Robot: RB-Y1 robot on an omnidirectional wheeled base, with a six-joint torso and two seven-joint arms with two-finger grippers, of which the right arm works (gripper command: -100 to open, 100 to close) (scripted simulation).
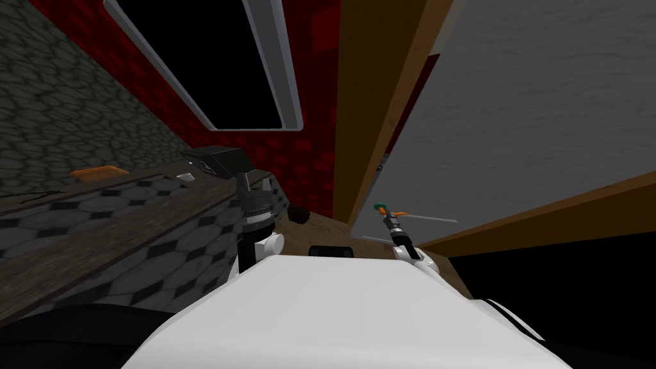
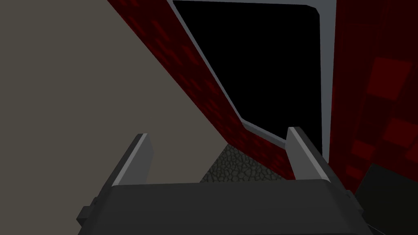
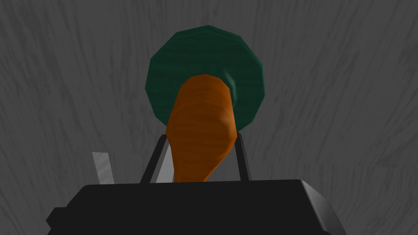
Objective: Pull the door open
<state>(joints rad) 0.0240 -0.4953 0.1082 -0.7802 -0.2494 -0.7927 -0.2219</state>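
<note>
In the right wrist view, the right pincer (image 3: pixel 201 142) is clamped on the orange lever handle (image 3: pixel 202 122). Its two thin fingers press the lever's sides low in the middle of the frame. Beyond the lever sits the round green rosette (image 3: pixel 171 77) that carries it, and behind that the grey door (image 3: pixel 326 81) spreads across the frame. In the head view the same grasp shows small, just right of centre, with the door running up to the upper right inside a brown wooden frame (image 1: pixel 365 96). The left pincer (image 2: pixel 218 133) stands with its fingers apart and empty; that arm is raised left of centre in the head view, well apart from the door.

The step in hand appears to be the pull itself, with the grasp already made. To do it well, the grip should hold firm near the lever's middle so the fingers do not slide off its tapered end. The lever likely needs pressing down first to free the latch. The pull should then follow the door's arc rather than a straight line, with the wrist turning as the door swings. Whether the door is already ajar cannot be told.
</note>
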